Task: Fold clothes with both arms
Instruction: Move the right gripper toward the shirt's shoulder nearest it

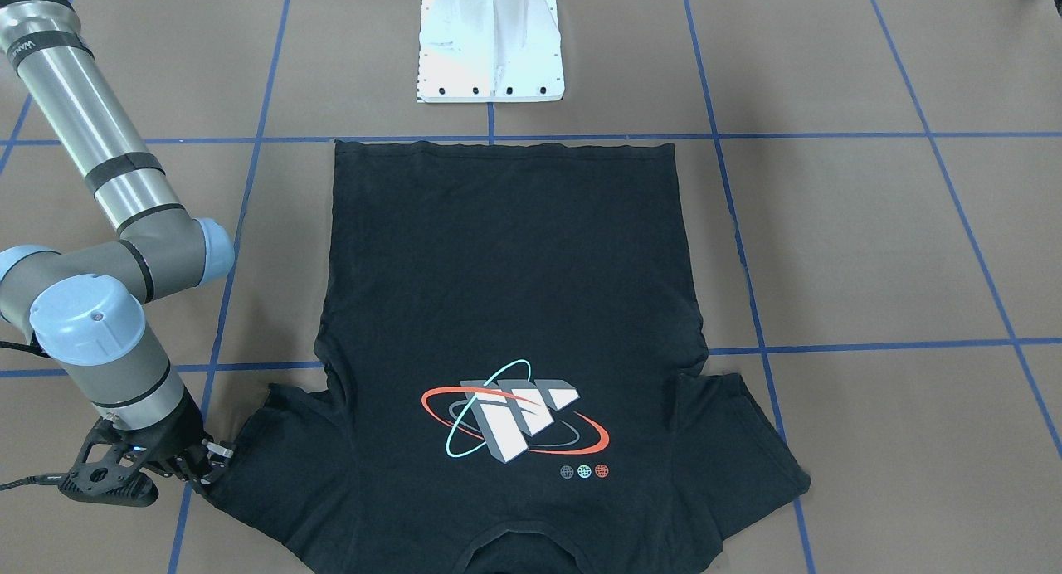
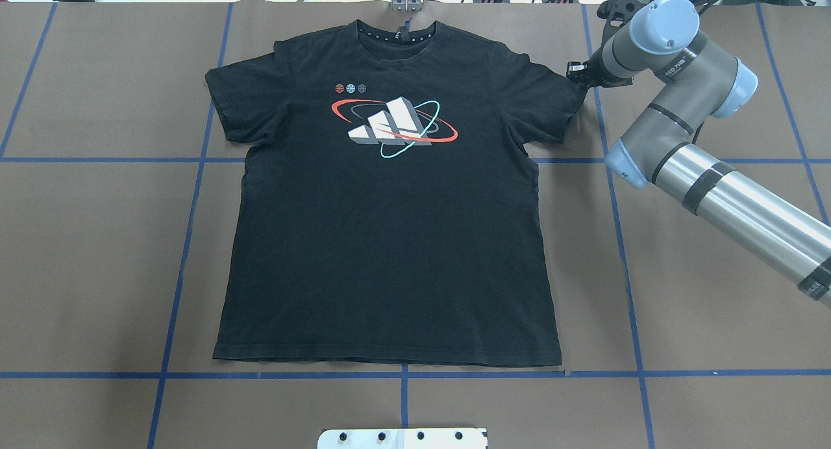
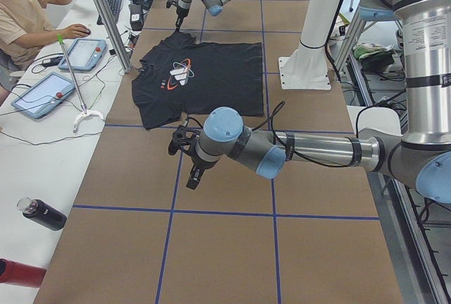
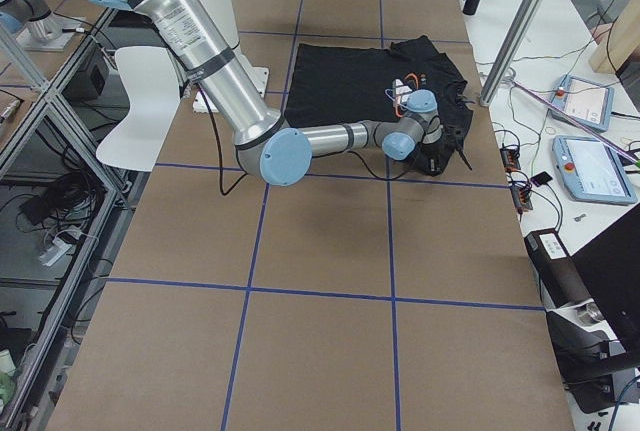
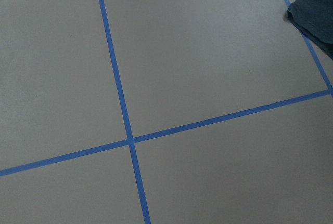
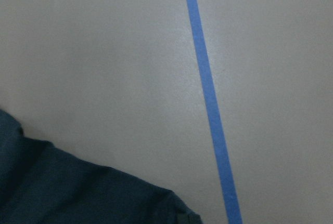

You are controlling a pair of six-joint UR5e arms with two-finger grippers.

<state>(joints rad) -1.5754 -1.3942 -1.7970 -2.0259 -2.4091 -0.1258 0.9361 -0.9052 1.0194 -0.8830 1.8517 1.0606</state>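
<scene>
The black T-shirt point(image 2: 389, 241) lies flat on the brown table, print side up, collar on the far side from the robot base. My right gripper point(image 2: 576, 72) sits low at the outer edge of the shirt's right sleeve point(image 1: 274, 466). In the front-facing view the right gripper point(image 1: 214, 462) touches the sleeve edge, and it is shut. The right wrist view shows only the sleeve cloth point(image 6: 62, 187) on the table. My left gripper point(image 3: 184, 152) hovers over bare table beyond the left sleeve; I cannot tell its state. A shirt corner point(image 5: 315, 11) shows in the left wrist view.
The white pedestal base point(image 1: 489, 51) stands just behind the shirt's hem. Blue tape lines point(image 2: 623, 241) grid the table. A person point(image 3: 28, 15) sits at a side bench with tablets point(image 3: 42, 92) and a bottle point(image 3: 42, 214). A metal post point(image 3: 106, 18) stands near the collar.
</scene>
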